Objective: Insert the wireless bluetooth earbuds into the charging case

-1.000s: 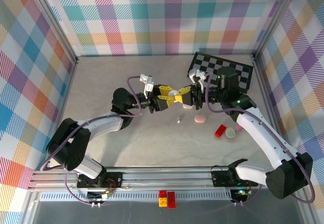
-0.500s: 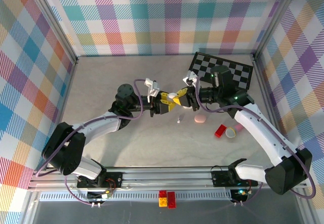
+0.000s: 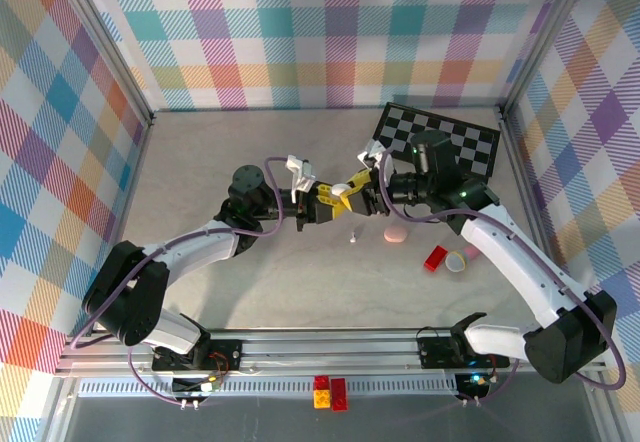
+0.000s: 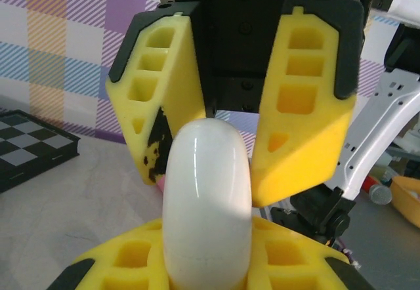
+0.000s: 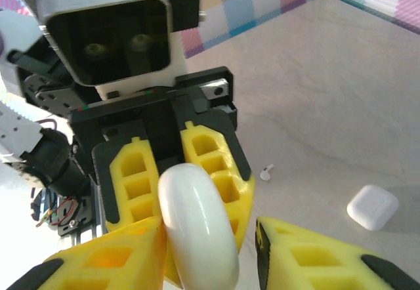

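1. Nearest the arm bases, red and yellow studded plastic bricks (image 3: 330,392) lie together on the grey front strip.
2. To the right on the light marbled table (image 3: 220,152), a red plastic block (image 3: 435,258) lies just beside a small round yellow-rimmed item (image 3: 457,261). What that item is cannot be told.
3. The tiny white short-stemmed earbud (image 3: 353,235) lies loose on the table, on the near side of the two meeting grippers. It has a rounded head and a stubby stem, and it touches nothing else.
4. A pale pebble-shaped closed case (image 3: 396,233) lies flat near the earbud, to its right. It looks pale pink from above.
5. The left gripper (image 4: 207,237) is clamped tight on a glossy white oval charging case (image 4: 207,172), which it holds on edge above the table.
6. The right gripper (image 5: 210,244) straddles the other end of that case with its jaws partly apart. A gap shows beside one yellow finger, so it has no hold.
7. A black smudge marks the inner face of one of the right gripper's fingers (image 4: 157,152).
8. A black-and-white chequered board (image 3: 440,142) lies flat at the far right, before the pastel plaid walls (image 3: 320,32).
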`<state>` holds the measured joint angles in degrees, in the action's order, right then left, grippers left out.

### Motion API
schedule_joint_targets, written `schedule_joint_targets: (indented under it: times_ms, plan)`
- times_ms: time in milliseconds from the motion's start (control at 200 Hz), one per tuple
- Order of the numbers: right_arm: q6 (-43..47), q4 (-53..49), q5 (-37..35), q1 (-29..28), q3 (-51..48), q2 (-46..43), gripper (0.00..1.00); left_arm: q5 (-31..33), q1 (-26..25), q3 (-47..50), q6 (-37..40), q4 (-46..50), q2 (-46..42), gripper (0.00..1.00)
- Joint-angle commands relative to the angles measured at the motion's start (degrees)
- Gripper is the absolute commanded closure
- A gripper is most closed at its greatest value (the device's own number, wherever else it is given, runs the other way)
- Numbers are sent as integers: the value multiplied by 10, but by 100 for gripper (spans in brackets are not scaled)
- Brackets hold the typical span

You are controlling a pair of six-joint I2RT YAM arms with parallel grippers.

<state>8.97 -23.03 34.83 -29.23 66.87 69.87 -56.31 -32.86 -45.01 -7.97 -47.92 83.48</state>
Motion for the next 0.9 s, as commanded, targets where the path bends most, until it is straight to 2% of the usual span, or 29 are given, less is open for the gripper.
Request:
schedule_joint_targets:
  times_ms: [0, 60, 210, 430, 555, 680, 820, 895]
  plan:
    - [-46, 24, -113, 0, 16, 4, 58, -25, 0, 12, 67, 2, -25, 100]
    - [-51, 32, -125, 1, 16, 4, 56, -20, 0, 12, 93, 32, -31, 100]
    - [-70, 63, -81, 0, 9, 0, 44, 8, 2, 22, 121, 57, -43, 100]
    - [-103, 85, -98, 1, -8, -19, 38, 22, 6, 32, 116, 56, -46, 100]
    - [-157, 116, -140, 6, -44, -53, 37, 33, 12, 37, 100, 55, -47, 100]
    - [-217, 139, -205, 33, -102, -89, 37, 74, 14, 62, 86, 27, -59, 100]
    - [-273, 99, -272, 64, -143, -101, 38, 115, 15, 98, 69, -31, -80, 100]
    - [-304, 57, -307, 65, -152, -85, 38, 143, 16, 103, 62, -25, -91, 100]
